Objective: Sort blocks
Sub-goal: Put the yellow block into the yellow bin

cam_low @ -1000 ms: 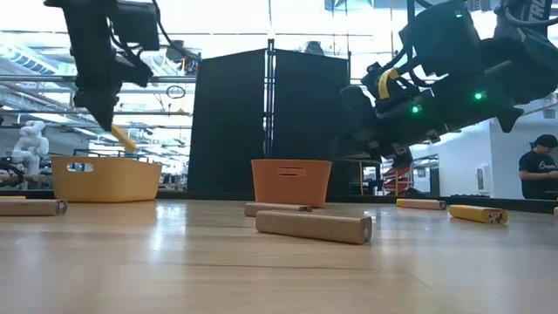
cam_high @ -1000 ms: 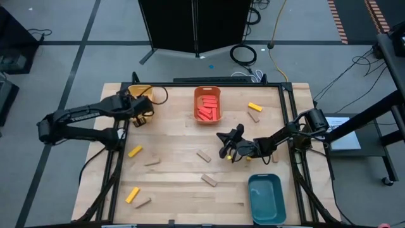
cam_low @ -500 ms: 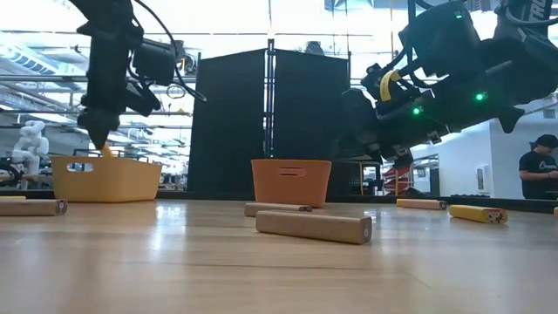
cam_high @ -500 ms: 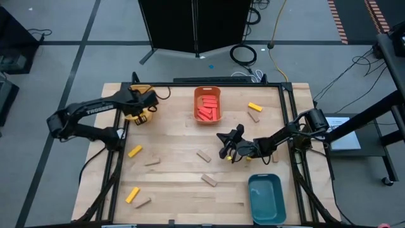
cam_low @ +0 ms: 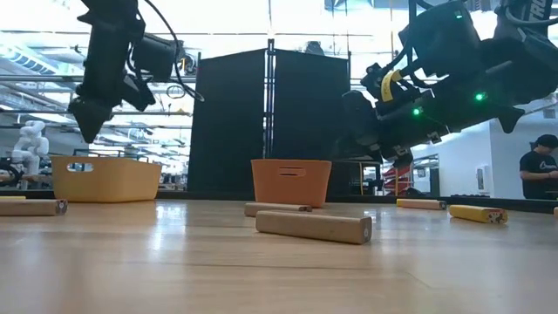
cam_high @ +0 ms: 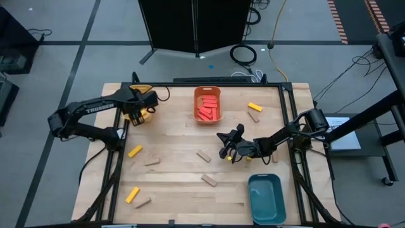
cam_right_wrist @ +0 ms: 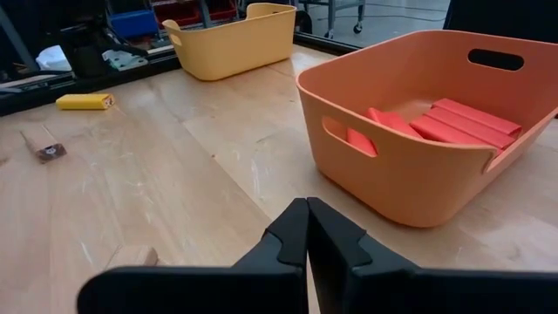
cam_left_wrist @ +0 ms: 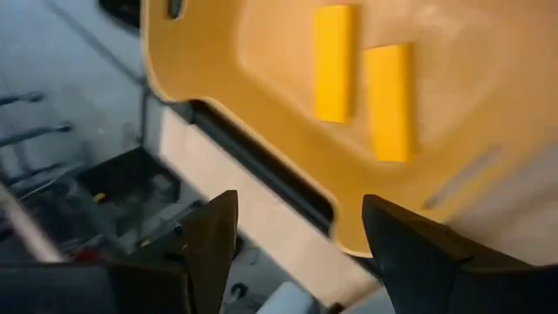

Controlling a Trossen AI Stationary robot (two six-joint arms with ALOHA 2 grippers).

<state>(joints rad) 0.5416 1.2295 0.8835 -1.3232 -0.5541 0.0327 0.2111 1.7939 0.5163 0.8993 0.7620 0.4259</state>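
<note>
Here, near the table's point(cam_high: 177, 190) front edge, a teal bin point(cam_high: 265, 197) is seen at the right, and a yellow block point(cam_high: 132, 194) with a tan block point(cam_high: 143, 202) beside it at the left. Farther in, more tan blocks point(cam_high: 209, 180) and another yellow block point(cam_high: 135, 151) are scattered across the middle of the wood. The right end effector point(cam_high: 224, 144) is held above the middle of the table, right of centre, its fingers point(cam_right_wrist: 305, 240) pressed together with nothing between them. Beyond it, red blocks point(cam_right_wrist: 453, 122) are piled in the orange bin point(cam_high: 207, 104), and to that bin's right one yellow block point(cam_high: 254, 107) and one tan block point(cam_high: 254, 116) lie near the back. At the far left corner, the left end effector point(cam_high: 140, 109) is held above the yellow bin point(cam_low: 105, 177), its fingers point(cam_left_wrist: 209, 240) spread wide and empty. Two yellow blocks point(cam_left_wrist: 362, 83) are seen lying side by side on that bin's floor.
</note>
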